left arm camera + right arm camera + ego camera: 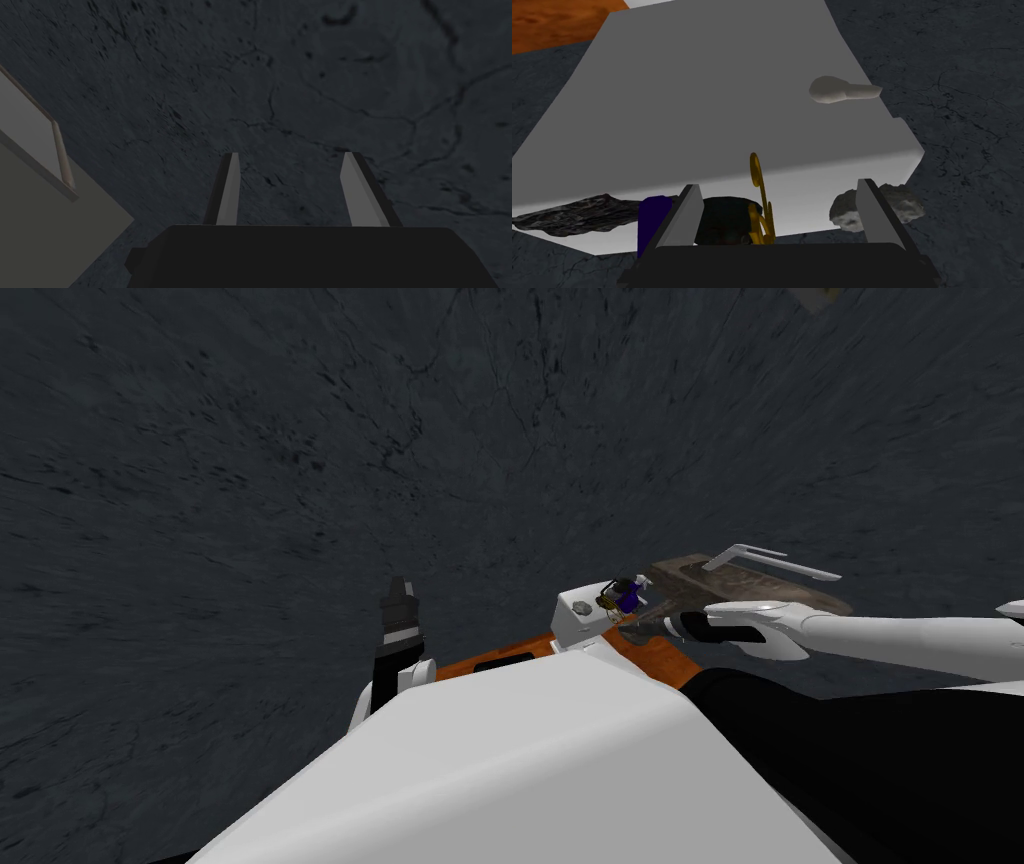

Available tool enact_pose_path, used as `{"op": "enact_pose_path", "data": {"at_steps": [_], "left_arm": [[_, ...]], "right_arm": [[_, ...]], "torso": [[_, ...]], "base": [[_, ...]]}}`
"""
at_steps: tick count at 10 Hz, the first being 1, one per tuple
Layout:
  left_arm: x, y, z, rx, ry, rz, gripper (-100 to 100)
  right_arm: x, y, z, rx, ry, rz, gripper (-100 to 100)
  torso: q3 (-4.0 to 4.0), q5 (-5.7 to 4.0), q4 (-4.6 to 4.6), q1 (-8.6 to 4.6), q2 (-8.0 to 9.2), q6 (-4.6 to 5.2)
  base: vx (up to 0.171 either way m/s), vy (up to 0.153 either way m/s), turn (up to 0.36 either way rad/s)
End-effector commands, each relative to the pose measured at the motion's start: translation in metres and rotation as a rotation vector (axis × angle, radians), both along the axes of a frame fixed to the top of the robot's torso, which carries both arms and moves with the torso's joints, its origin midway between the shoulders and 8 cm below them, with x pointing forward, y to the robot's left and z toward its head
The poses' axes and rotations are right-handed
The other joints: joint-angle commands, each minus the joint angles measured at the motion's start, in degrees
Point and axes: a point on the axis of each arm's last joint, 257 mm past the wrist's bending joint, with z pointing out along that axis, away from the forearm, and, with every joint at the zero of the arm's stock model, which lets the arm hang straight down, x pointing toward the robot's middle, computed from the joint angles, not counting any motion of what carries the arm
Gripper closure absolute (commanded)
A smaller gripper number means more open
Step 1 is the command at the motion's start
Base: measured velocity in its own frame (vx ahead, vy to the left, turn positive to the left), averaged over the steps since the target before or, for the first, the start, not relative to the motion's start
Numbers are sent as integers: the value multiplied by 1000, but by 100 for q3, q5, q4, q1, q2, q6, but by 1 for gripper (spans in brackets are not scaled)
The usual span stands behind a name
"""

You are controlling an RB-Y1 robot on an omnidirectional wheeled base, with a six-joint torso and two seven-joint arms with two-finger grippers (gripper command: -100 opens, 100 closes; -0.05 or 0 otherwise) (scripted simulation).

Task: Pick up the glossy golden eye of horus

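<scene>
The golden eye of horus [760, 200] is a thin glossy gold piece standing on edge on top of a white block [712, 100]. It lies between the fingers of my open right gripper [779, 197], nearer one finger [684, 215], and neither finger touches it. In the head view it is a small gold speck [606, 597] on the white block [580, 623], with my right gripper [640, 628] just beside it. My left gripper [292, 175] is open with nothing between its fingers, held over the dark floor; in the head view it stands to the left [399, 593].
A black lump [724, 225] and a blue object [651, 220] sit close beside the gold piece. A grey rock [844, 212] lies by the other finger. A pale grey object [837, 90] sticks out from the side of the block. An orange-brown surface [510, 660] and a brown slab [745, 583] flank the block.
</scene>
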Motion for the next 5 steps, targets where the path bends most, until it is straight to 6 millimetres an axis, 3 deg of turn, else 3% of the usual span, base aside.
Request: {"op": "enact_pose_path", "data": {"at_steps": [1,4,5], "left_arm": [[0,0,0,0,0,0,0],[0,0,0,0,0,0,0],[0,0,0,0,0,0,0]], "right_arm": [[6,-7,5,-23,2,12,-100],[23,-17,17,-75,6,49,-100],[19,-15,15,-64,8,40,-100]], "torso": [[0,0,0,0,0,0],[-2,-2,-1,-2,-4,1],[-5,-1,-2,-2,-8,1]], "base": [[75,12,19],[92,5,13],[46,0,7]]}}
